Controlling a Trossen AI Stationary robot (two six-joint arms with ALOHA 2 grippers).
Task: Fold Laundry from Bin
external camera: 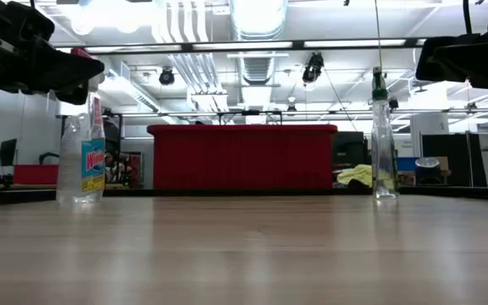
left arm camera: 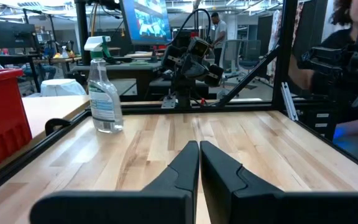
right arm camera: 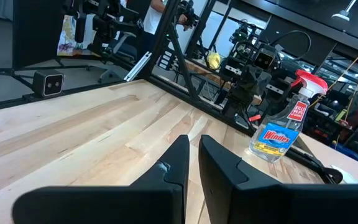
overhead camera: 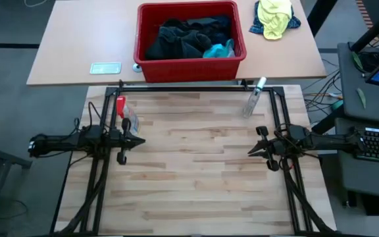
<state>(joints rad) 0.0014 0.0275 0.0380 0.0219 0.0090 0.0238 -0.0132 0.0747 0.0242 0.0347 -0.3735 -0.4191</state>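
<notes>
Red bin [overhead camera: 189,59] of laundry [overhead camera: 188,36] (contents only visible overhead); both end effectors clenched, empty.

The one clear piece of lettering is the brand word "Windex" on the blue and yellow label of the red-capped spray bottle [right arm camera: 283,127], which stands on the wooden table [right arm camera: 86,134] ahead of the right gripper [right arm camera: 192,155], near the far arm's base. In the low view the same label shows on that bottle, but only the first letters, "Win", can be made out. The second spray bottle [left arm camera: 104,93], ahead of the left gripper [left arm camera: 199,163], carries a pale label whose print is too small to read. The lit screen [left arm camera: 145,18] beyond it shows nothing legible.
</notes>
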